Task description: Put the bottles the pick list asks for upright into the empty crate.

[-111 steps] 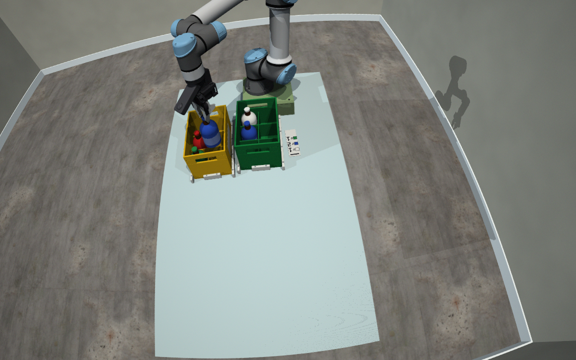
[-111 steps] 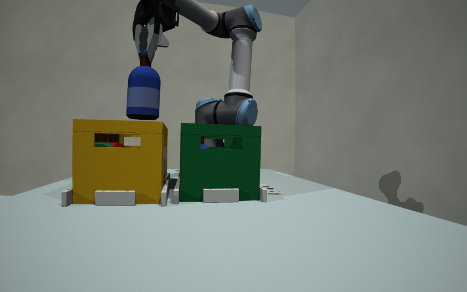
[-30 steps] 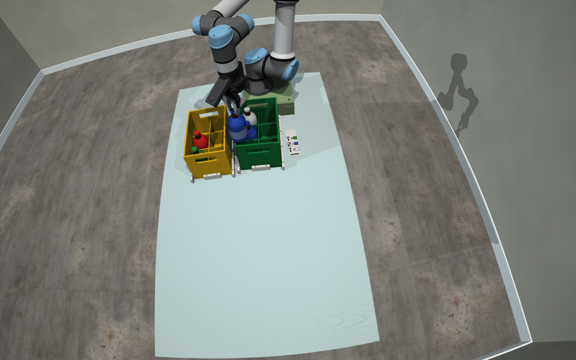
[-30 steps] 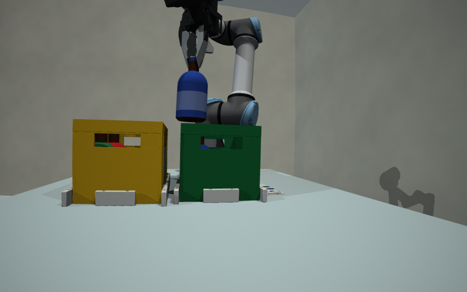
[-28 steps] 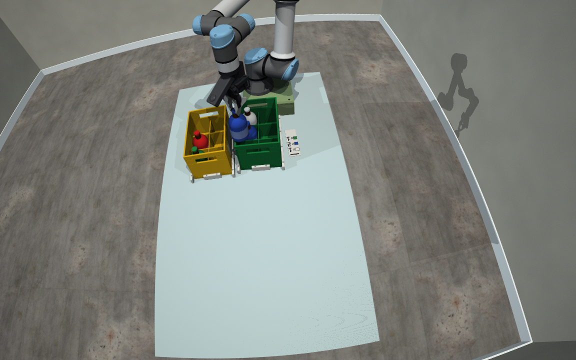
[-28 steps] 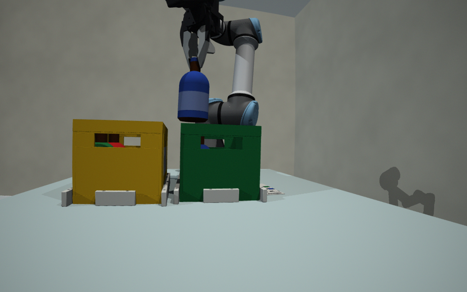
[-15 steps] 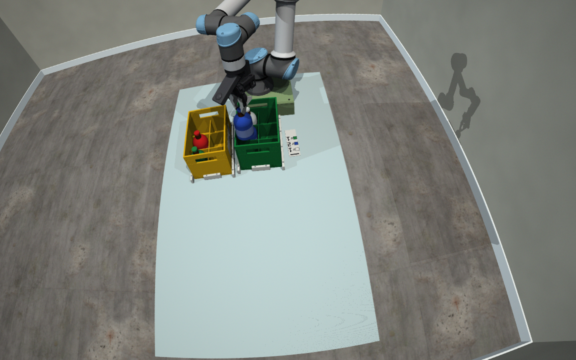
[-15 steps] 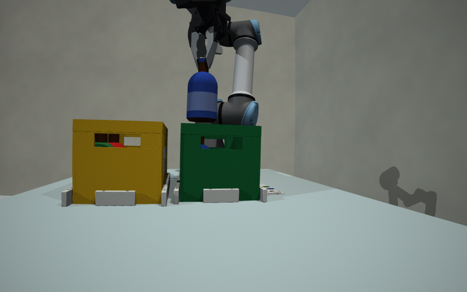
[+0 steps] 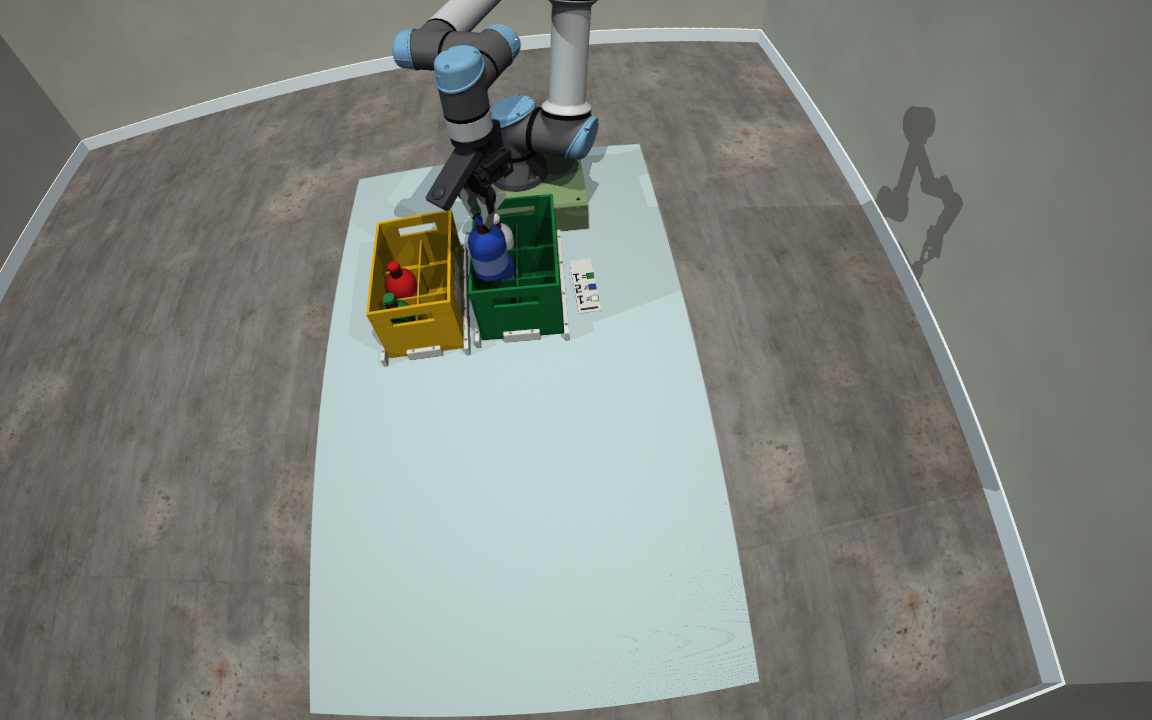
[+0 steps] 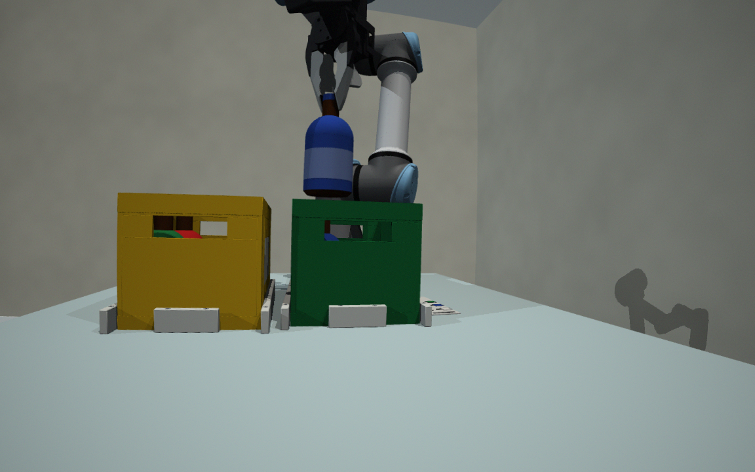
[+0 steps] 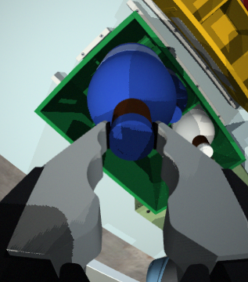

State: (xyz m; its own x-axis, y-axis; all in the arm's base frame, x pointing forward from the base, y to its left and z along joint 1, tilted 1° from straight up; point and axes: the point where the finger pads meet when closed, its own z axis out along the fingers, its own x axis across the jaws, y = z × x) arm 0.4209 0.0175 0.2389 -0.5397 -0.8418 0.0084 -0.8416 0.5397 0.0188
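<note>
One blue-labelled bottle is hanging in your hand, which is pinching it by the capped neck. Its long axis is running vertical, cap up and base down, and the base is sitting just above the rim of the green crate, over its left side. You are seeing a white bottle standing inside that crate. The yellow crate is standing just left on the worktop, holding a red bottle.
</note>
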